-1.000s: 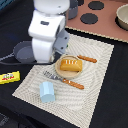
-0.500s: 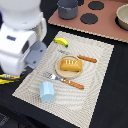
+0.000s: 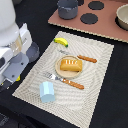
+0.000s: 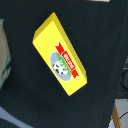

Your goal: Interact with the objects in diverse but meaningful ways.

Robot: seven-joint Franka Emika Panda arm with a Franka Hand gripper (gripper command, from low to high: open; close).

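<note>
In the wrist view a flat yellow packet (image 4: 59, 53) with a red mark lies on the black surface, straight under the camera; one finger shows at the left edge. In the exterior view my arm's white hand (image 3: 15, 62) hangs over the black surface at the exterior view's left, beside the mat, and hides most of the packet; only a yellow sliver (image 3: 18, 78) shows. My fingers are hidden. On the mat lie a yellow banana (image 3: 61, 42), an orange-brown bread loaf (image 3: 71, 65) on a small plate (image 3: 58, 71), and a light blue cup (image 3: 47, 91). A dark grey pot (image 3: 67, 8) stands on the stove board.
A beige placemat (image 3: 95, 95) also holds a fork with an orange handle (image 3: 67, 81) and an orange stick-like utensil (image 3: 87, 59). A brown stove board with black burners (image 3: 90, 19) is at the back, with a bowl (image 3: 122, 17) at the exterior view's right.
My arm has swung from above the mat's back edge to the exterior view's left, off the mat and over the yellow packet. The items on the mat have not moved.
</note>
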